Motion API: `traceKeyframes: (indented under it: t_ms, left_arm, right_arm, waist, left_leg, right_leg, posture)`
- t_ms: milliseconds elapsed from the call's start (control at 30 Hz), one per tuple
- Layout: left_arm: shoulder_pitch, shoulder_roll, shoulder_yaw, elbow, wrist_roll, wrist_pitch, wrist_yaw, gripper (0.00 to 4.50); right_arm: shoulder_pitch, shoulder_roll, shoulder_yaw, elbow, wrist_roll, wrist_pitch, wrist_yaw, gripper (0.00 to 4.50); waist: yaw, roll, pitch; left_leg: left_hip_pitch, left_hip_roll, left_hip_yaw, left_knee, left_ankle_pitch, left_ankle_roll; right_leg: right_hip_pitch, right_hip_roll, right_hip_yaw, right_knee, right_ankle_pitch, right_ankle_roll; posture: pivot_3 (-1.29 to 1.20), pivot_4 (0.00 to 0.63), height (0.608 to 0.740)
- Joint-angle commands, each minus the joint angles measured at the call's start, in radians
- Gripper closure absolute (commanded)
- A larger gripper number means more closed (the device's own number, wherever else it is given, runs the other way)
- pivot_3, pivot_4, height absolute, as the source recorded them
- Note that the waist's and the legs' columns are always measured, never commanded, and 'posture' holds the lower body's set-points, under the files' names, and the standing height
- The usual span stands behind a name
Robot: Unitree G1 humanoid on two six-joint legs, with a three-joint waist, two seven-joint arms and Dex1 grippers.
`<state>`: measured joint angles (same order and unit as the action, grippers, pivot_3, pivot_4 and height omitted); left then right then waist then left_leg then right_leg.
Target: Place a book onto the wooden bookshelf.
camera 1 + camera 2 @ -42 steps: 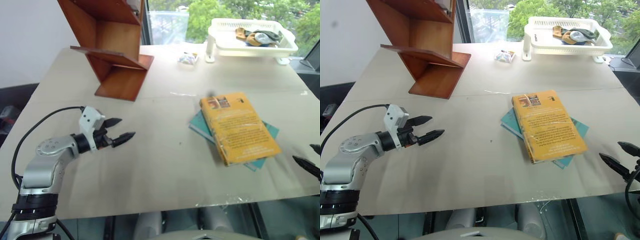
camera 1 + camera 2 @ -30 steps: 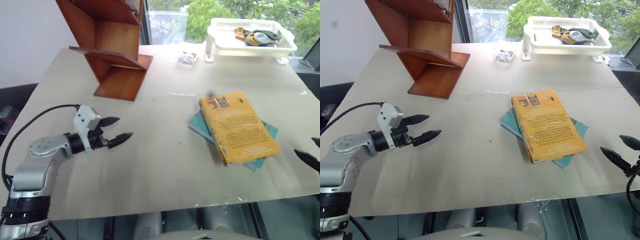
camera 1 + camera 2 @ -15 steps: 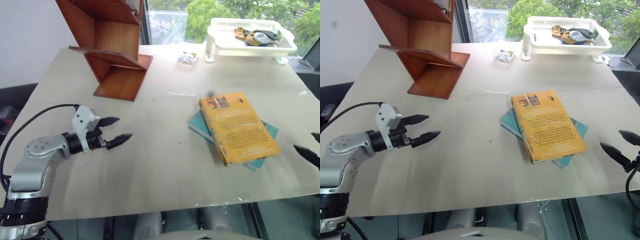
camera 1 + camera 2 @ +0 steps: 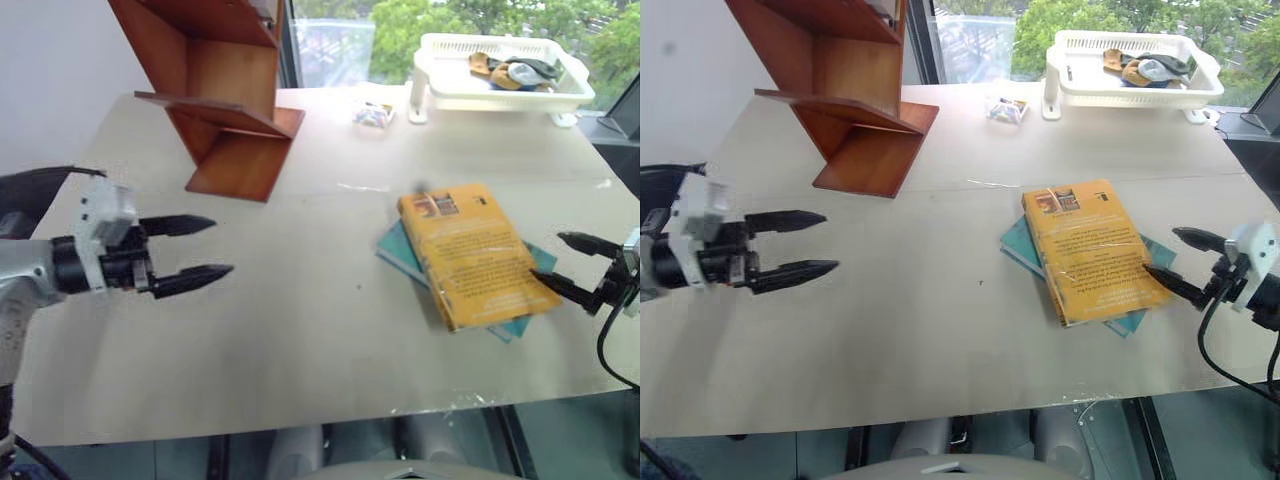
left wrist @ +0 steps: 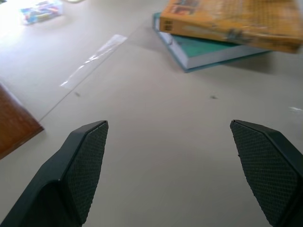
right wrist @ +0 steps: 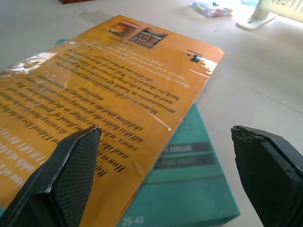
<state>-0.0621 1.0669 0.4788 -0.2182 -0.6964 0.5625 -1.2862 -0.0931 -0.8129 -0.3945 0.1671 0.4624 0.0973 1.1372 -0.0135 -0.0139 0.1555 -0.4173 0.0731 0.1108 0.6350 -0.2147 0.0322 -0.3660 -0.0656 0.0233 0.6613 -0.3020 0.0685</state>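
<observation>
Black-fingered right gripper (image 4: 1189, 264): jaws apart, empty, at the book's near corner.
Left gripper (image 4: 195, 247): spread wide, empty, well apart.
Yellow-orange glossy paperback book (image 4: 477, 253): on a teal book (image 4: 525, 320), not lifted.
Reddish-brown wooden bookshelf (image 4: 220, 90): awaiting it; everything remains.

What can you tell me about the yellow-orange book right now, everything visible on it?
The book is a yellow-orange paperback in glossy plastic wrap, closed, lying flat and askew on a thinner teal book that rests on the table. Small pictures run along its far end; dense dark text covers the rest of the cover. Nothing grips it: the right gripper is open at its right edge, one finger over the near right corner; contact is unclear.
</observation>
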Motion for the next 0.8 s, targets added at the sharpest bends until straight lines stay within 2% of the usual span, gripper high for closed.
traceKeyframes:
  t_ms: [33, 167, 333, 533, 800]
  left_arm:
    - [0.026, -0.006, 0.053, -0.058, -0.039, 0.008, -0.005, 0.09]
    - [0.022, -0.027, 0.098, -0.095, -0.107, 0.046, 0.027, 0.09]
    - [0.064, -0.011, 0.137, -0.137, -0.178, 0.111, -0.009, 0.09]
    - [0.076, 0.002, 0.156, -0.143, -0.21, 0.125, -0.05, 0.09]
    - [-0.009, 0.016, 0.075, -0.088, -0.165, 0.069, -0.066, 0.09]
  right_arm:
    - [-0.066, -0.032, -0.02, 0.106, -0.067, -0.079, -0.071, 0.0]
    - [-0.115, -0.046, -0.034, 0.231, -0.079, -0.079, -0.1, 0.0]
    - [-0.094, -0.061, -0.01, 0.258, -0.06, 0.031, -0.072, 0.0]
    - [-0.073, -0.032, 0.005, 0.227, -0.056, 0.13, -0.096, 0.0]
    - [-0.061, 0.023, -0.006, 0.112, 0.029, 0.288, -0.137, 0.0]
  waist:
    - [0.0, -0.001, 0.001]
    - [0.001, -0.001, 0.001]
    - [-0.002, -0.001, 0.002]
    - [-0.004, -0.001, 0.002]
    - [-0.002, -0.001, 0.002]
  left_leg:
    - [0.0, 0.0, 0.0, 0.0, 0.0, 0.0]
    - [0.0, 0.0, 0.002, 0.0, 0.0, 0.0]
    - [0.0, 0.0, 0.003, 0.0, 0.001, -0.001]
    - [0.001, 0.0, 0.003, 0.0, 0.001, -0.001]
    - [0.001, 0.0, 0.004, 0.0, 0.001, -0.001]
  right_leg:
    - [0.0, 0.0, 0.0, 0.0, 0.0, 0.0]
    - [0.0, 0.0, -0.001, 0.001, 0.0, 0.0]
    - [0.0, 0.0, 0.0, 0.001, 0.0, 0.0]
    - [0.0, 0.001, 0.0, 0.001, 0.0, 0.0]
    - [0.0, 0.001, 0.0, 0.001, 0.0, 0.0]
  posture:
    - [0.0, 0.15, 0.74]
    - [0.0, 0.15, 0.74]
    - [0.0, 0.15, 0.74]
    - [0.0, 0.15, 0.74]
    - [0.0, 0.15, 0.74]
